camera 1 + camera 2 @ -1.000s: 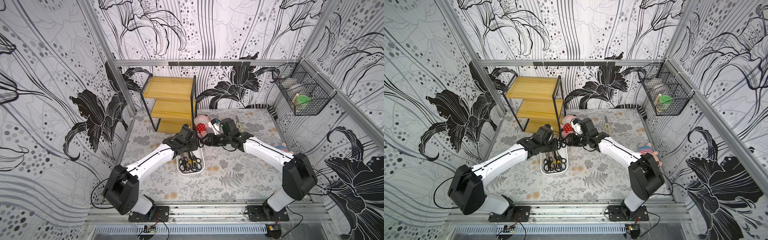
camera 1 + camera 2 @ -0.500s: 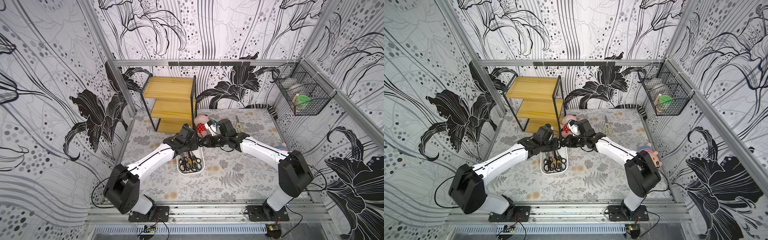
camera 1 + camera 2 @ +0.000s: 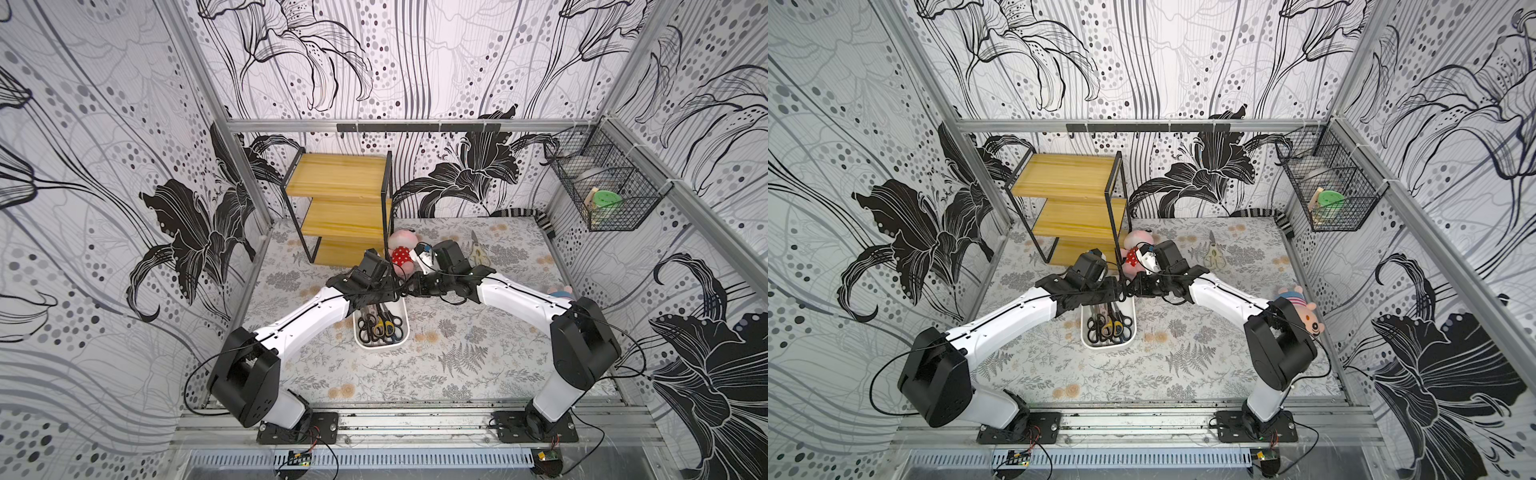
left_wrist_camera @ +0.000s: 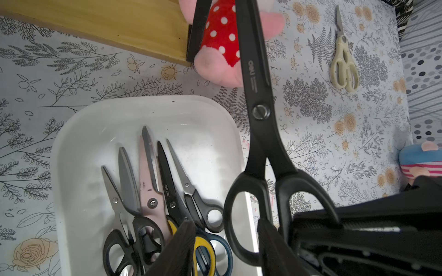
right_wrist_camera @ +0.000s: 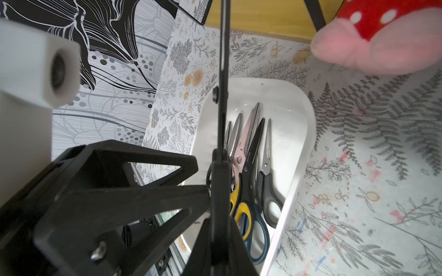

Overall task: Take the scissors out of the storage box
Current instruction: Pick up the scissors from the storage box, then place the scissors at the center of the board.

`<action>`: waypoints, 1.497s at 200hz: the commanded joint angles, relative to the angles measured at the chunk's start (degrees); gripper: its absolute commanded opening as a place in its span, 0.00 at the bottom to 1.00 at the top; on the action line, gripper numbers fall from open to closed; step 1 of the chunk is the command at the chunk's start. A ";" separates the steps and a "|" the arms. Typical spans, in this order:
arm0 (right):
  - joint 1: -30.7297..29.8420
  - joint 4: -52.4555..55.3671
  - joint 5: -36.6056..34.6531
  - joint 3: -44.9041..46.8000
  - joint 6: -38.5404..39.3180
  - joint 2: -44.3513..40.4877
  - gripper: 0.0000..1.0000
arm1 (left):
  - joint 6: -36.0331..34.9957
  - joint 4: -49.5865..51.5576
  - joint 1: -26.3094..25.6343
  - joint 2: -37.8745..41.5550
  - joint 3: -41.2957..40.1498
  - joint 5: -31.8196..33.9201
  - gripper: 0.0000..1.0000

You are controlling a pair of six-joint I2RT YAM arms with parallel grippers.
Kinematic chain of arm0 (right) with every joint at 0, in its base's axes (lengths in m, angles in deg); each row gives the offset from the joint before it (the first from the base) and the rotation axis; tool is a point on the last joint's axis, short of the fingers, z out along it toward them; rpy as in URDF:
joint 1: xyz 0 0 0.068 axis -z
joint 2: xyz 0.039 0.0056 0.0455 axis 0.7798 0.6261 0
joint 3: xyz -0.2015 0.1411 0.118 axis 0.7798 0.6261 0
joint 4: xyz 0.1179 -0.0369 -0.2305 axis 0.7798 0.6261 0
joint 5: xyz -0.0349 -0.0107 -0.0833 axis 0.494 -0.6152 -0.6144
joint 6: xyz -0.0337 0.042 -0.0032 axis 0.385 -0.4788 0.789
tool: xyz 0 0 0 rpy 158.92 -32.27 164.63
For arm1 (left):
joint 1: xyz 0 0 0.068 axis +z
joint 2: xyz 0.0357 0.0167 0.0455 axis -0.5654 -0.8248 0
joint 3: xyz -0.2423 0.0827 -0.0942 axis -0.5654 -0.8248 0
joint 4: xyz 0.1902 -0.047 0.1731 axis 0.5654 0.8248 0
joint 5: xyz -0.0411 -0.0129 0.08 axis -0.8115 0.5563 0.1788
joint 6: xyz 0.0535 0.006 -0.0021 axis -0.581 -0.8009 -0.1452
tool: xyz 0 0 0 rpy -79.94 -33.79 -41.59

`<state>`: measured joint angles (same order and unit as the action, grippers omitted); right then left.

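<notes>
**Near, table centre.** The white box (image 3: 404,332) sits flat. Several scissors (image 3: 379,326) lie in its 6 o'clock end, handles toward the robot and blades toward 12 o'clock.

**Above the box's 12 o'clock end.** Both claws meet here, and a handover has just taken place.
- A second ago the left claw (image 4: 224,223) was clenched on the black scissors (image 4: 260,112) and the right claw (image 5: 218,184) stood apart.
- Now the left claw is released, its fingers (image 4: 184,246) spread on either side of a handle loop.
- The right claw is clenched on the handles, and the pair shows edge-on between its fingers.
- The black scissors are in the air over the box's 12 o'clock end, blades pointing at the plush toy (image 3: 401,253).

**Far.**
- The plush toy lies at 12 o'clock of the box.
- A pair of cream scissors (image 3: 476,253) lies on the table at 1 o'clock, well apart from the box.
- The shelf (image 3: 340,195) stands at 11 o'clock.
- A wire basket (image 3: 606,195) hangs on the side wall at 2 o'clock.

**Assessment.** One pair is out, one is in transit and several remain, so the task is in its early part. The right arm now carries the load and is placed to set it down on the 1 to 3 o'clock side. The left claw is free to return to the box, but it should back clear of the handle loop first or it may snag.
</notes>
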<state>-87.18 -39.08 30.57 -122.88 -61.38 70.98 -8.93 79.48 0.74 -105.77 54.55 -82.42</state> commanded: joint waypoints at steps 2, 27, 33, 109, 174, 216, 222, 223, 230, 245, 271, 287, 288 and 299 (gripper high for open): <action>-0.45 1.46 -1.61 -2.32 2.91 0.93 0.11 | -1.28 -0.15 0.46 2.91 1.86 2.04 0.49; 0.03 5.65 -4.69 -4.47 5.56 1.30 0.12 | -2.46 -0.82 2.13 4.70 0.58 4.12 0.54; 0.39 6.63 -5.30 -5.00 5.98 1.44 0.12 | -2.54 -1.31 2.63 5.19 0.06 4.37 0.55; 16.20 12.71 -7.77 -8.18 8.82 3.26 0.13 | -0.69 -9.40 4.30 7.69 -5.42 0.03 0.67; 26.98 16.00 -2.46 -19.21 11.50 16.97 0.13 | -1.03 -9.32 4.33 8.50 -7.60 -1.03 0.67; 28.99 17.39 1.38 -24.92 11.65 23.67 0.13 | -0.62 -9.82 4.33 9.79 -8.99 -0.91 0.68; 29.00 17.62 1.83 -26.34 11.77 24.58 0.13 | -0.61 -9.83 4.27 9.77 -8.93 -0.94 0.68; 29.00 17.64 1.90 -26.47 11.75 24.71 0.13 | -0.66 -9.84 4.26 9.74 -8.92 -0.90 0.68; 29.07 17.76 2.10 -26.97 11.76 25.56 0.14 | -0.61 -9.81 4.34 9.67 -8.83 -0.91 0.68; 29.17 18.02 2.26 -27.39 11.62 27.15 0.14 | -0.62 -9.71 4.33 9.47 -8.57 -1.11 0.68; 29.51 16.45 2.20 -25.64 10.94 28.32 0.14 | -0.46 -9.59 4.33 9.45 -8.47 -1.28 0.68; 29.70 16.06 2.52 -25.27 10.97 28.86 0.14 | -0.50 -9.42 4.33 9.62 -8.57 -1.21 0.68; 29.75 16.07 2.51 -25.27 10.95 28.95 0.14 | -0.51 -9.38 4.33 9.62 -8.56 -1.21 0.68; 29.79 16.34 2.12 -25.27 11.44 29.41 0.15 | -0.60 -9.16 4.34 9.57 -8.49 -1.11 0.68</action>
<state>-57.85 -22.62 31.42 -148.65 -51.02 98.93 -9.67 72.07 4.91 -97.03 46.21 -83.23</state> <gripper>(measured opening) 0.143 0.679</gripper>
